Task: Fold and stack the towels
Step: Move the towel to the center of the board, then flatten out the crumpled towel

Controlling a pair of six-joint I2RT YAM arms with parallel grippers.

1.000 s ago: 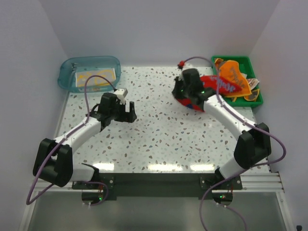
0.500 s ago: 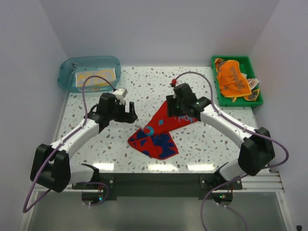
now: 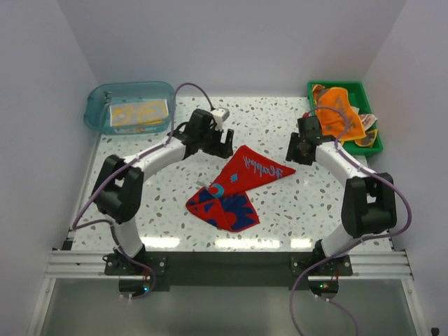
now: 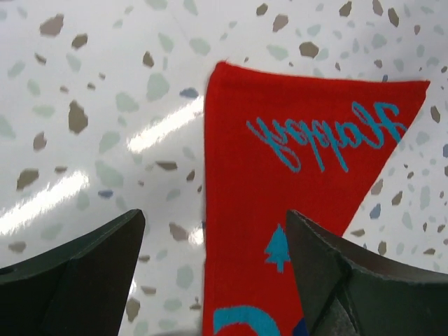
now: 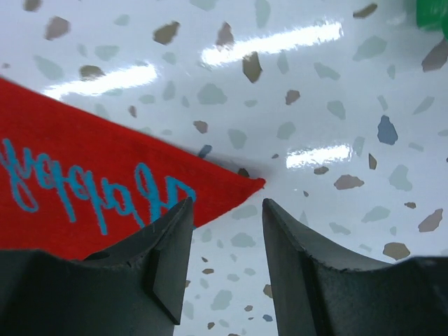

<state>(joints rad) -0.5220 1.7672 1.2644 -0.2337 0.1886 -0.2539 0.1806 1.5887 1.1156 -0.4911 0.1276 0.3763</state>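
Note:
A red towel (image 3: 241, 175) with teal lettering and blue patches lies spread on the speckled table, partly folded at its near end. My left gripper (image 3: 222, 148) hovers open over its far left corner; in the left wrist view the red towel (image 4: 294, 175) runs between the wide-apart fingers of the left gripper (image 4: 213, 217). My right gripper (image 3: 297, 152) is open at the right corner. In the right wrist view the pointed corner of the towel (image 5: 70, 189) ends just beyond the gap of the right gripper (image 5: 226, 204). An orange towel (image 3: 339, 115) lies in the tray.
A green tray (image 3: 348, 150) at the back right holds the orange towel and other cloths. A clear blue tub (image 3: 94, 112) at the back left holds a cream and yellow cloth (image 3: 138, 112). White walls close in the table on three sides.
The right gripper pulled the red towel from the tray onto the table, let go and drew back to its right corner. The left arm swung over to the towel's far left corner.

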